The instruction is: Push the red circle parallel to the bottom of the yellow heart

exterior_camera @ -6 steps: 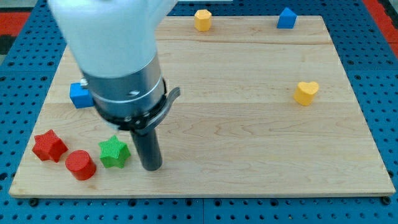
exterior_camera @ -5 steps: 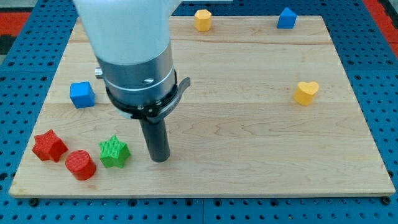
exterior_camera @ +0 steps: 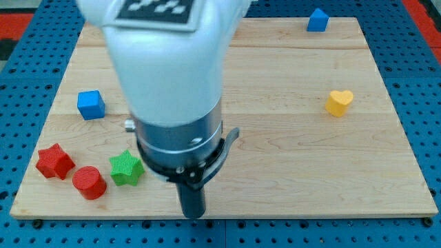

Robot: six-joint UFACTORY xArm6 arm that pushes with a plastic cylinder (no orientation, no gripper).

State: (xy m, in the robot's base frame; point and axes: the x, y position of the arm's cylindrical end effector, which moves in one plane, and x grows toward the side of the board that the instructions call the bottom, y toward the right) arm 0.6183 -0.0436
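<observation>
The red circle [exterior_camera: 88,182] lies near the board's bottom left corner, between a red star [exterior_camera: 54,161] on its left and a green star [exterior_camera: 126,168] on its right. The yellow heart [exterior_camera: 338,102] sits far off at the view's right, mid-height. My tip [exterior_camera: 193,213] rests at the board's bottom edge, right of the green star and well right of the red circle, touching neither. The arm's body hides the upper middle of the board.
A blue cube [exterior_camera: 90,104] sits at the left, above the stars. Another blue block [exterior_camera: 317,20] stands at the top right edge. The wooden board [exterior_camera: 386,172] lies on a blue pegboard.
My tip has moved right and down toward the board's bottom edge, away from the green star. The arm now hides the yellow block at the top. No block has moved.
</observation>
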